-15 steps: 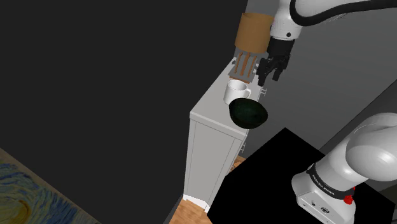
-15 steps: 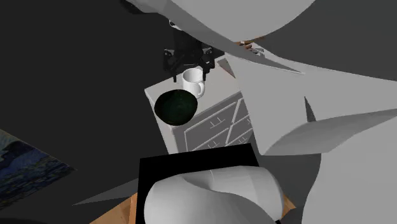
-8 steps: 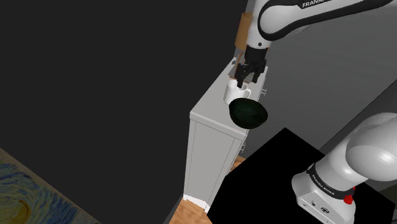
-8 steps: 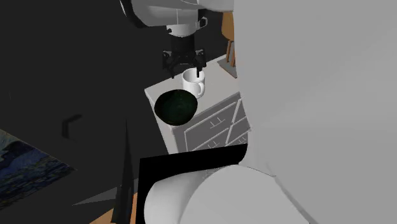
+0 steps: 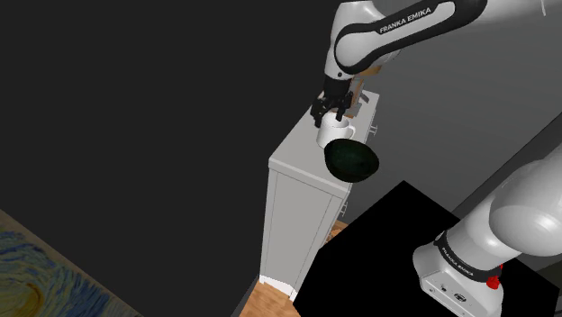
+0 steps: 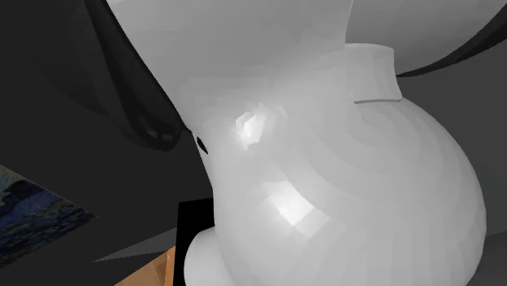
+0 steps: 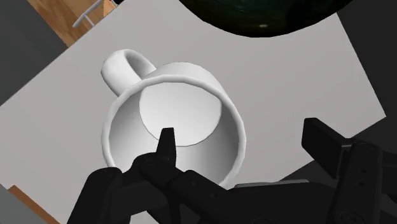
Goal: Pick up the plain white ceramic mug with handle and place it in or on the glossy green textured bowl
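A plain white mug [image 5: 334, 134] stands upright on a white cabinet top [image 5: 297, 149], and in the wrist view I look down into the mug [image 7: 181, 108], whose handle [image 7: 126, 67] points away from my fingers. A dark green glossy bowl [image 5: 351, 162] sits right beside it, toward the cabinet's near end, with the bowl [image 7: 261, 14] just past the mug. My black gripper [image 5: 330, 113] hangs directly over the mug. The gripper [image 7: 245, 145] is open, one fingertip [image 7: 167, 143] inside the cup and the other outside it. The cup wall opposite the handle lies between them, unclasped.
The cabinet [image 5: 293, 212] is tall and narrow, with wood floor [image 5: 275, 295] at its foot. My black stand [image 5: 387, 252] fills the shoulder view's lower right. A blue-and-yellow painting [image 5: 36, 270] lies lower left. The arm's white shell [image 6: 325, 162] blocks most of the second exterior view.
The gripper moved toward the shoulder view's left and came down over the mug. The arm swung in front of the second exterior camera, hiding the mug and bowl there.
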